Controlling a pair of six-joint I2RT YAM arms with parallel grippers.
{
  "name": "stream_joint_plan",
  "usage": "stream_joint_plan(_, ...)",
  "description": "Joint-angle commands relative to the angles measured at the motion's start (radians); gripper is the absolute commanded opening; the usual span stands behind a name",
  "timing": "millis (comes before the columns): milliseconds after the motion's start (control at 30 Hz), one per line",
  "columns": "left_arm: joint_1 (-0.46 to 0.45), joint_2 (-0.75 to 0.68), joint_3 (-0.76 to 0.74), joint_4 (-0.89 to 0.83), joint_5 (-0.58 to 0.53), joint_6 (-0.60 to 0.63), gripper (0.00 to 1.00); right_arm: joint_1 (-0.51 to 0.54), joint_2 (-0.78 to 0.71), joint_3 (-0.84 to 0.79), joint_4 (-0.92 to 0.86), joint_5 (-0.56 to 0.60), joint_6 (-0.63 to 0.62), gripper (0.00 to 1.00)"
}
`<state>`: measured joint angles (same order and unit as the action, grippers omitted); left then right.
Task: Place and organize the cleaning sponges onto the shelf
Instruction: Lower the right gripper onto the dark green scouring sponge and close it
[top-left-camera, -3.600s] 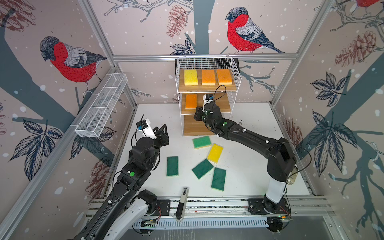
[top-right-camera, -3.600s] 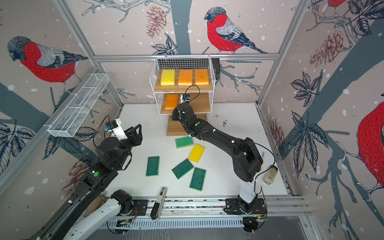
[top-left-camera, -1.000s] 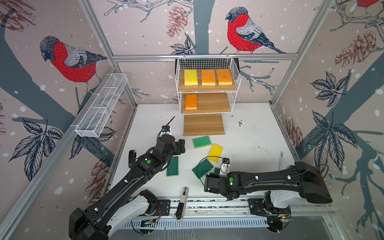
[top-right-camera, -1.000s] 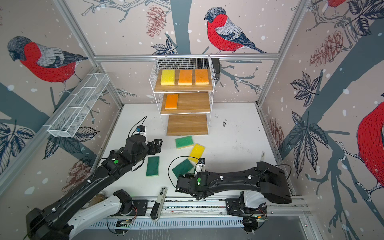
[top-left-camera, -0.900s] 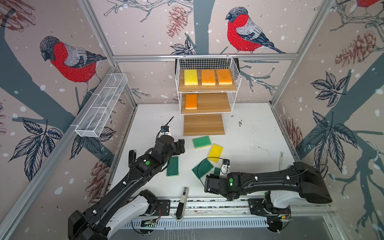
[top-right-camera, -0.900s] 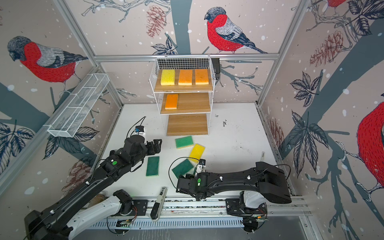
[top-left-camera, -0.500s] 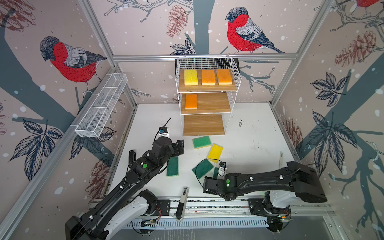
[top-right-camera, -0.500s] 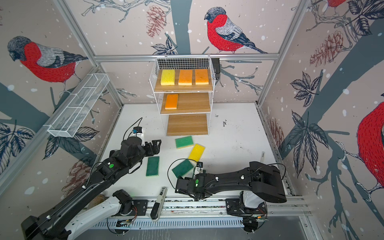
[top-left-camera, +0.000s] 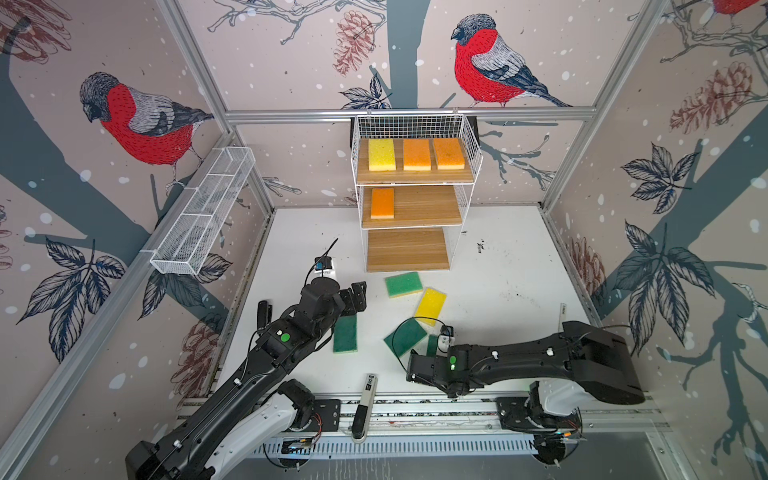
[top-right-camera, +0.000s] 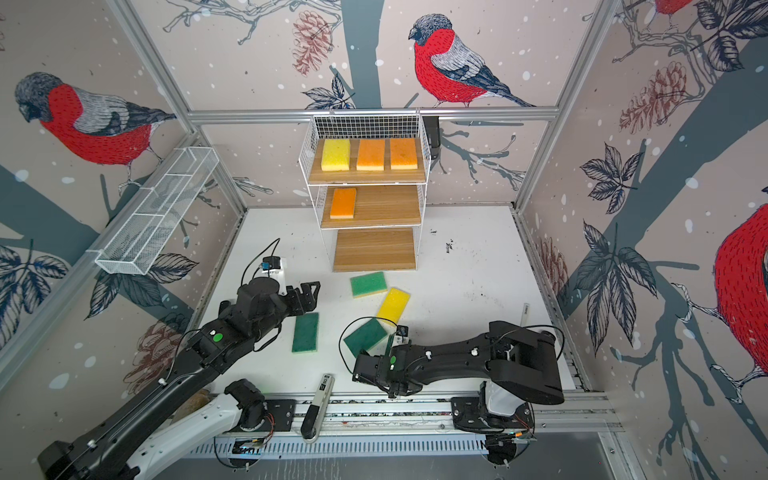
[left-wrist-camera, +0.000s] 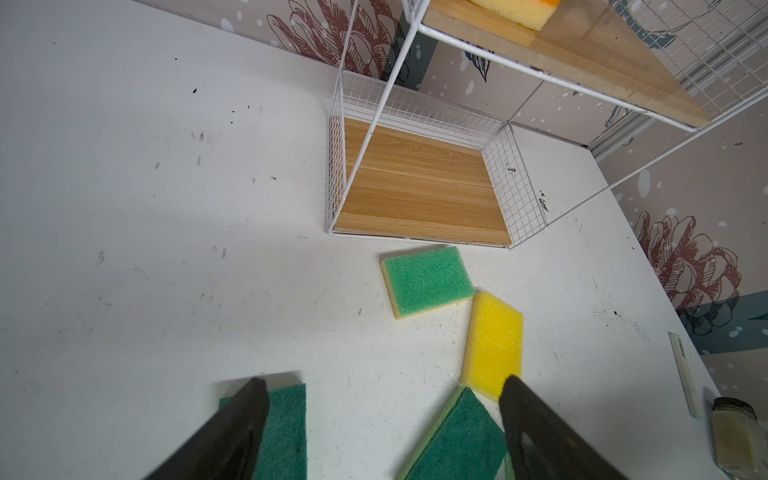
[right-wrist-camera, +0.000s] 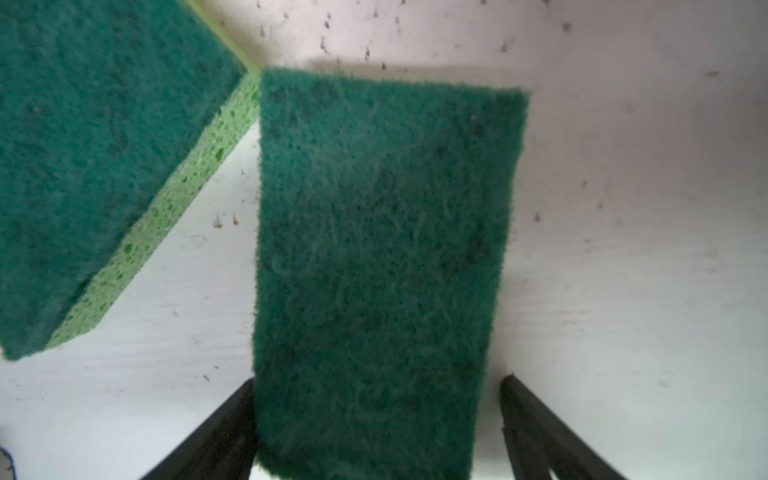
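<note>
Four cleaning sponges (top-left-camera: 381, 154) are sitting on the shelf (top-left-camera: 415, 249); five are lying on the table (top-left-camera: 498, 270). Right gripper (right-wrist-camera: 379, 380) is straddling a dark green sponge (right-wrist-camera: 382, 228), fingers (right-wrist-camera: 224, 424) apart; left gripper (left-wrist-camera: 384, 381) is hovering, likewise spread.

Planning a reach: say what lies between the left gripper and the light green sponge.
Bare table separates left gripper and light green sponge; left wrist view shows it.

The walls carry pale pink wallpaper (top-left-camera: 270, 62) printed with red-breasted birds (top-left-camera: 141, 120), brown pine cones and grey-blue branches. At the corners and along the back edge run silver aluminium bars (top-left-camera: 291, 115). A long narrow white mesh basket (top-left-camera: 203, 212) hangs on the left wall. The white desk (top-left-camera: 507, 266) shows small dark marks under even light.
</note>
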<state>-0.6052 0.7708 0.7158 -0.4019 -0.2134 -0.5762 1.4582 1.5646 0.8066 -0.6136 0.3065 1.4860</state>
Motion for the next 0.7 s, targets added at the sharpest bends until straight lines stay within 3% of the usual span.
stream_joint_plan(0, 0.002, -0.009, -0.002, 0.012, 0.0, -0.008, 0.88, 0.0, 0.012, 0.013, -0.023, -0.006, -0.021, 0.88)
stream_joint_plan(667, 0.001, -0.011, -0.009, 0.01, -0.004, -0.025, 0.88, 0.014, 0.031, 0.023, -0.061, 0.037, -0.064, 0.7)
